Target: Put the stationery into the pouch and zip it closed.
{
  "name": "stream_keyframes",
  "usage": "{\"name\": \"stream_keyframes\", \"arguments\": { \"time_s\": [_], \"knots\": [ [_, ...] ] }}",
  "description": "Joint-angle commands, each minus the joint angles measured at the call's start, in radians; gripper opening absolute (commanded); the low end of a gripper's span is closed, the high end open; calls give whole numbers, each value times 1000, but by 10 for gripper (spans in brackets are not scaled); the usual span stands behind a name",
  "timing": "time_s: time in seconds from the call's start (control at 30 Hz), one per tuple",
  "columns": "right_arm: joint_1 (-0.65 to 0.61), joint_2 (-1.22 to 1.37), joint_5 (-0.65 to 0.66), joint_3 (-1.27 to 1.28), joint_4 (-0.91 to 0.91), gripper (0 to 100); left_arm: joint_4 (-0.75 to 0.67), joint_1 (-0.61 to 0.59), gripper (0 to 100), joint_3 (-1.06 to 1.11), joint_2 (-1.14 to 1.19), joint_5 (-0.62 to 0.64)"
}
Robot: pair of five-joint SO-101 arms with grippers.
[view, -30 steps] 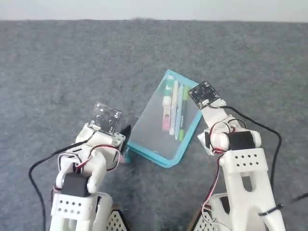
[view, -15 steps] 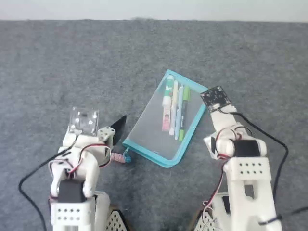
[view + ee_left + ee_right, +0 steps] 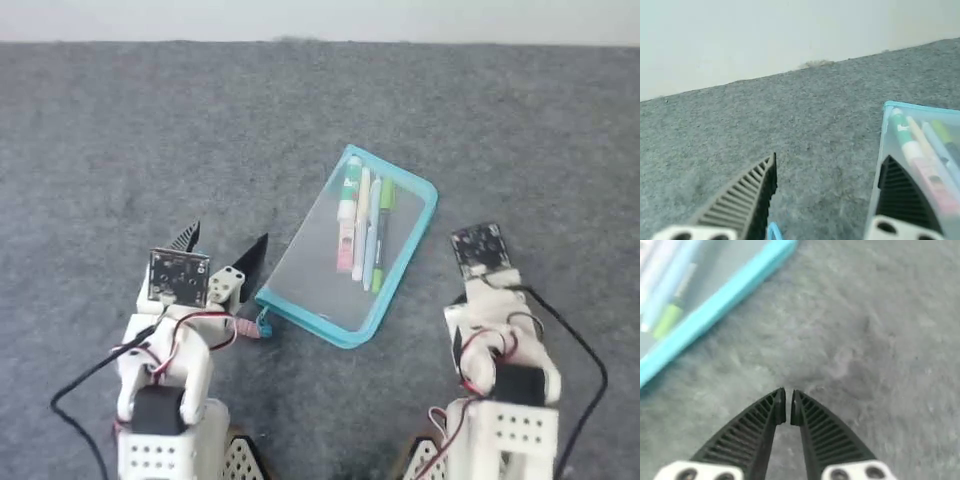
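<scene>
The clear pouch [image 3: 330, 275] with a teal zip border lies flat mid-table, and several pens [image 3: 362, 225] lie inside it. Its pink zip pull [image 3: 248, 328] sticks out at the near left corner. My left gripper [image 3: 220, 250] stands open just left of that corner, holding nothing. In the left wrist view the left gripper [image 3: 830, 162] frames bare carpet, with the pouch [image 3: 890, 131] and pens [image 3: 920, 155] beside one finger. My right gripper [image 3: 787, 401] is shut and empty over carpet, a short way from the pouch's teal edge [image 3: 715, 305]. The right arm [image 3: 485, 300] sits to the pouch's near right.
Grey carpet [image 3: 150, 140] covers the whole table. A pale wall [image 3: 765, 35] rises behind the far edge. Open carpet lies to the left, to the right and beyond the pouch.
The left gripper has backed off from the pouch's near left corner and spread its fingers. The right arm has drawn back from the pouch's right edge toward the near side.
</scene>
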Motion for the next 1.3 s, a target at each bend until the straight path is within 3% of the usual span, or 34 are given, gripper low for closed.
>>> {"name": "stream_keyframes", "arguments": {
  "time_s": [0.0,0.13,0.3,0.4,0.53,0.67,0.8,1.27],
  "knots": [
    [90,-216,-8,110,-16,37,-169,0,309,116,-14,15],
    [159,-384,-8,219,-25,37,-146,-14,309,110,-17,14],
    [211,-354,-8,275,-18,38,-71,-63,309,110,-14,15],
    [252,-354,-8,275,-19,38,106,-63,309,110,-14,15],
    [295,-346,-8,276,-18,36,476,-66,310,108,-18,15],
    [291,-346,-9,276,31,35,427,-64,310,108,-18,17],
    [291,-346,-8,276,228,35,457,-61,310,108,-17,17],
    [291,-366,-9,276,240,35,457,-66,310,108,-17,17]
  ]
}}
